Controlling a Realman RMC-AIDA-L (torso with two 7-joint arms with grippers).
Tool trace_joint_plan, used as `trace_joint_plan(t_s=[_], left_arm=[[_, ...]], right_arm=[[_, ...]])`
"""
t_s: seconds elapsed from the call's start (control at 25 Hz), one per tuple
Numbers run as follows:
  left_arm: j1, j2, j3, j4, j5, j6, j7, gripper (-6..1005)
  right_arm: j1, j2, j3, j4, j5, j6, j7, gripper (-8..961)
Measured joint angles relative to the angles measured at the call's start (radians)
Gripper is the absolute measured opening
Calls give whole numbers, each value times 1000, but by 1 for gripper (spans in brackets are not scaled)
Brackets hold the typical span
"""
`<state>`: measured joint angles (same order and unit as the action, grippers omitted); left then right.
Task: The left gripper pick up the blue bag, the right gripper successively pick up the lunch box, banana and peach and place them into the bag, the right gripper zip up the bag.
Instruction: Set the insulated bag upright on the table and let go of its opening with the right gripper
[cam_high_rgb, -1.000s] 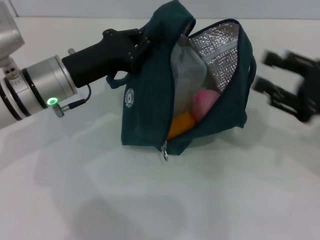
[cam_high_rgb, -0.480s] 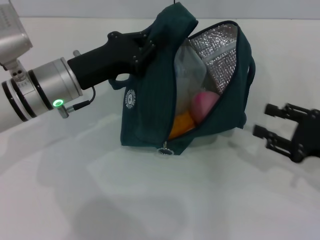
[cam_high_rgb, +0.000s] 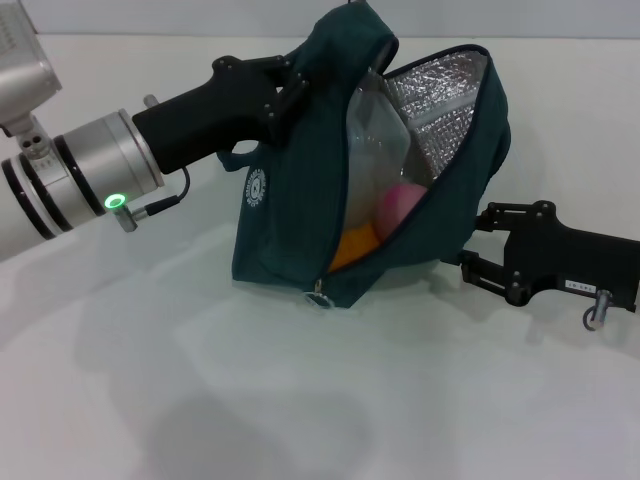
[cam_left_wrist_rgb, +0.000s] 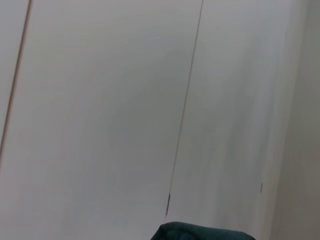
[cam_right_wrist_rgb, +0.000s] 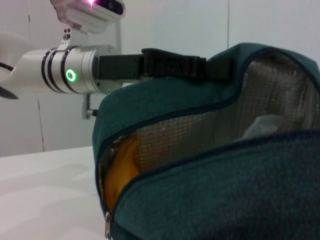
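Left hand (cam_high_rgb: 283, 88) clamps bag (cam_high_rgb: 290, 215) top, mouth gaping toward right hand (cam_high_rgb: 468, 245), whose fingers spread beside bag on counter (cam_high_rgb: 300, 400). Head view alone shows peach (cam_high_rgb: 397, 205); banana (cam_right_wrist_rgb: 120, 167) shows in both.

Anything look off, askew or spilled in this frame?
Nothing is spilled. The blue bag leans tilted, held up at its top by the left gripper, unzipped with the peach, banana and lunch box inside. The right gripper sits against the bag's side, away from the zipper pull.
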<state>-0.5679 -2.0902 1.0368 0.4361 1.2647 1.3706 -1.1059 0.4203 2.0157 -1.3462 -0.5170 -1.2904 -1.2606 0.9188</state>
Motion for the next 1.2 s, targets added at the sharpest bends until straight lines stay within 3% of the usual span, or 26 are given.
trace_joint_plan(t_s=[0.32, 0.56, 0.76, 0.84, 1.08, 1.2], left_arm=[[-5, 2, -2, 0, -21, -1, 1, 41], [-6, 2, -1, 1, -21, -1, 4, 47], [0, 0, -1, -16, -25, -1, 71, 52], [2, -1, 0, -43, -33, 4, 122, 54], [5, -4, 7, -147, -82, 41, 251, 60], [20, -10, 8, -213, -135, 108, 340, 63]], right_arm=[[5, 0, -3, 0, -4, 17, -5, 405], [5, 0, 6, -5, 9, 21, -21, 280], [-20, -1, 9, 2, 131, -5, -98, 96], [-31, -4, 9, 12, 192, -34, -126, 91], [-34, -42, 34, 17, 232, -155, -79, 80], [-7, -90, 35, 3, 197, -230, 40, 79]])
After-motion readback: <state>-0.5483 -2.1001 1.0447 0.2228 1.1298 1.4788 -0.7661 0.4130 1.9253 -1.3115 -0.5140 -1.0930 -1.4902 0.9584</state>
